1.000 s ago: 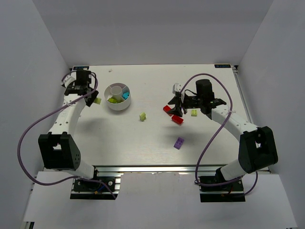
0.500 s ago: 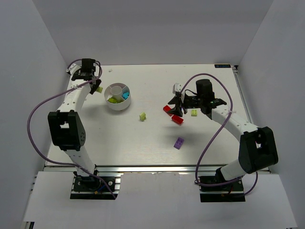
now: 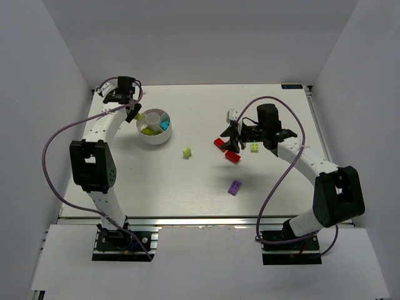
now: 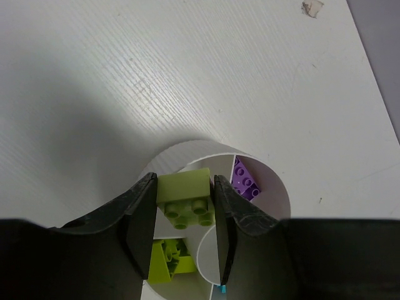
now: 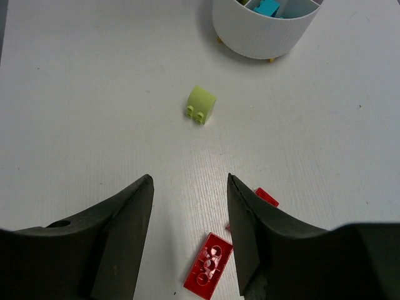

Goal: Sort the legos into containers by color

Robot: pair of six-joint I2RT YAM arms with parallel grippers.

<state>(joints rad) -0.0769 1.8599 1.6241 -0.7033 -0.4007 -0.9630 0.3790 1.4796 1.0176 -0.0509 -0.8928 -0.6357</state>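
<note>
Far forward, left pincer [image 4: 184, 184] clamps lime brick [image 4: 185, 203]; right pincer [image 5: 189, 187] agape, hovering high.

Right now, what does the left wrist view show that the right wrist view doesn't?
Only the left wrist: the left end effector shut on the held lime-green brick over the white dish, with a purple brick and a stored lime-green brick in compartments. Only the right wrist: the open right end effector, a loose lime-green brick, two red bricks, and a cyan brick. Both: the white dish.
</note>
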